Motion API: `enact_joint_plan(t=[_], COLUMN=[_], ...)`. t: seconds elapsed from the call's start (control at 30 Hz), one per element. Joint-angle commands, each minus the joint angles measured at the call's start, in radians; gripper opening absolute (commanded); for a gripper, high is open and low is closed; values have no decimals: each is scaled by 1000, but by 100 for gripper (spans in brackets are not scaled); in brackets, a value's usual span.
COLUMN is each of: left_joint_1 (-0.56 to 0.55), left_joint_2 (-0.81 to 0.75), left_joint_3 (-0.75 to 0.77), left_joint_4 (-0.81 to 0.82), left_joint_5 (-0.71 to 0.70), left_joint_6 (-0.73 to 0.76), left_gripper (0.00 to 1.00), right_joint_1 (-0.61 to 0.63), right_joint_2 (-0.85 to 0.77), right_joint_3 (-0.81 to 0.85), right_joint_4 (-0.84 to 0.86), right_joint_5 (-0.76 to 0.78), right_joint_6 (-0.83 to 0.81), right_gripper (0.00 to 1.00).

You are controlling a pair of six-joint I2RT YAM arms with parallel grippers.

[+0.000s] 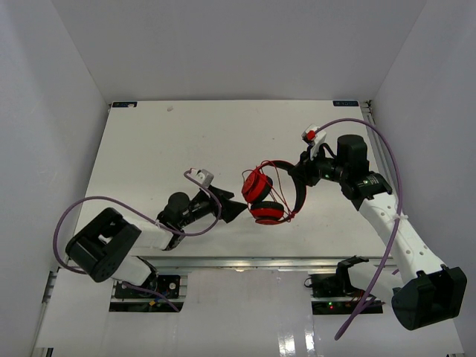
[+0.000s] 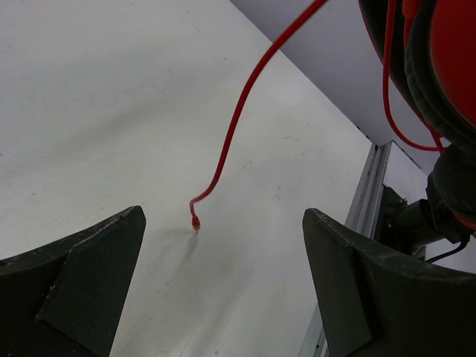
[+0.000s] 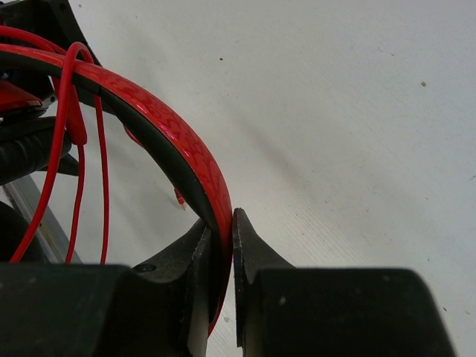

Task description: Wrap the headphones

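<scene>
The left arm [image 1: 149, 236] lies low and reaches from its base up and to the right. Its gripper [image 1: 238, 210] is spread wide with nothing between the fingers [image 2: 82, 282]. The right arm [image 1: 394, 230] stretches away from its base, bends at the elbow and points left. Its gripper [image 1: 303, 172] is clamped on the headphones [image 1: 260, 195], one finger on each side of the headband. The two grippers are near each other but apart.
</scene>
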Motion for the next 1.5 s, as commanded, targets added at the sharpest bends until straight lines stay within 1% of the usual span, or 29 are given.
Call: enact_joint_plan(t=[0.0, 0.13, 0.23, 0.33, 0.4, 0.67, 0.9, 1.0, 1.03, 1.1, 1.2, 1.27, 1.33, 1.47], left_joint_1=[-5, -32, -57, -61, -64, -108, -162, -169, -170, -169, -172, -177, -187, -233], left_joint_2=[83, 151, 171, 190, 198, 247, 290, 287, 287, 288, 297, 302, 307, 313], left_joint_3=[80, 147, 197, 209, 205, 144, 157, 153, 154, 160, 170, 178, 190, 209], left_joint_4=[159, 123, 58, 64, 68, 153, 190, 189, 186, 182, 180, 178, 167, 136], left_joint_5=[46, 19, -52, -51, -46, -89, -131, -142, -141, -138, -132, -131, -135, -180], left_joint_6=[-45, -28, 6, 0, -12, -55, -64, -62, -61, -60, -64, -67, -70, -73], left_gripper=[98, 98, 96, 77, 72, 70, 64, 56, 52, 40, 20, 10, 5, 4], right_joint_1=[-8, -8, -10, -12, -15, -21, -28, -33, -34, -35, -36, -37, -38, -40], right_joint_2=[-2, 6, 3, 0, 1, 32, 53, 53, 53, 53, 49, 48, 49, 69], right_joint_3=[61, 61, 65, 70, 75, 115, 148, 155, 157, 158, 157, 156, 155, 154], right_joint_4=[30, 35, 34, 35, 36, 40, 37, 38, 38, 38, 39, 41, 46, 84], right_joint_5=[-57, -67, -75, -71, -64, -68, -82, -81, -81, -84, -83, -78, -60, -15], right_joint_6=[48, 54, 63, 68, 74, 108, 134, 140, 142, 144, 147, 153, 168, 234], right_gripper=[8, 8, 8, 8, 8, 8, 8, 8, 8, 8, 8, 8, 8, 8])
